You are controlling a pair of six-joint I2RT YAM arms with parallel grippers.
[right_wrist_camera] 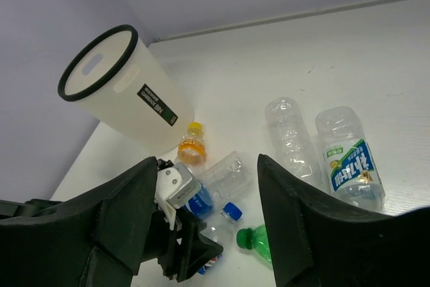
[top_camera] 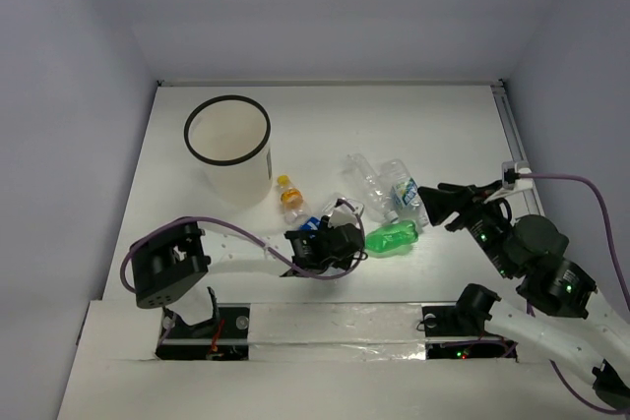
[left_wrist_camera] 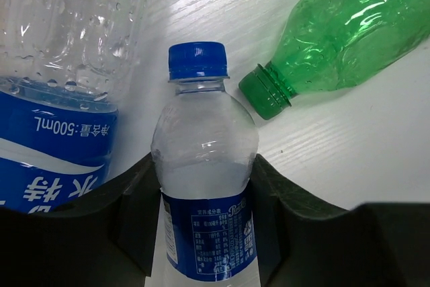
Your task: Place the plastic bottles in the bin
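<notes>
My left gripper [top_camera: 342, 239] lies low on the table, shut on a small clear bottle with a blue cap and blue label [left_wrist_camera: 203, 126]; its fingers [left_wrist_camera: 269, 193] press both sides. A larger clear bottle with a blue label [left_wrist_camera: 54, 65] lies just left of it, and a green bottle [top_camera: 392, 238] just right, its capped neck near the blue cap. A tiny orange bottle with a yellow cap [top_camera: 289, 196] lies by the white bin [top_camera: 242, 176]. Two more clear bottles [top_camera: 368, 181] [top_camera: 404, 194] lie at centre right. My right gripper [top_camera: 434, 206] is open and empty beside them.
The bin stands upright at the back left with its black rim on top, also showing in the right wrist view [right_wrist_camera: 127, 102]. White walls close in the table on the left, back and right. A purple cable [top_camera: 581, 184] runs by the right arm.
</notes>
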